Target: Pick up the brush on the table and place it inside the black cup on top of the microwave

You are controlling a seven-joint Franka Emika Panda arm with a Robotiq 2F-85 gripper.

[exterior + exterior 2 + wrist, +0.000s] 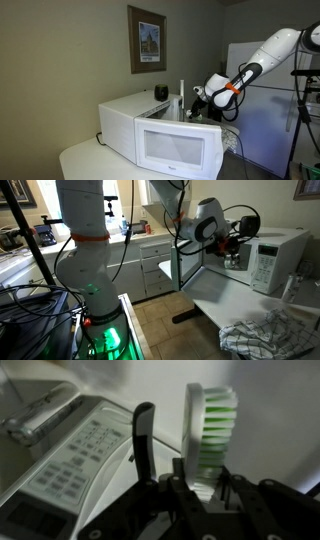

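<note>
In the wrist view my gripper (178,465) is shut on the brush (208,430), which has a white handle and green and white bristles and stands up between the fingers. The white microwave (70,460) and its keypad lie just beside it. In both exterior views my gripper (197,100) (232,248) hovers by the microwave's (160,135) (275,260) upper side. The black cup (161,92) stands on the microwave's top, a short way from the gripper. The microwave rests on the cream table (80,160) (240,305).
A thin white upright rod (181,97) shows between cup and gripper. A crumpled cloth (265,338) lies on the table's near end. A white fridge (262,110) stands behind the arm, a framed picture (147,40) hangs on the wall, and cabinets (150,265) line the back.
</note>
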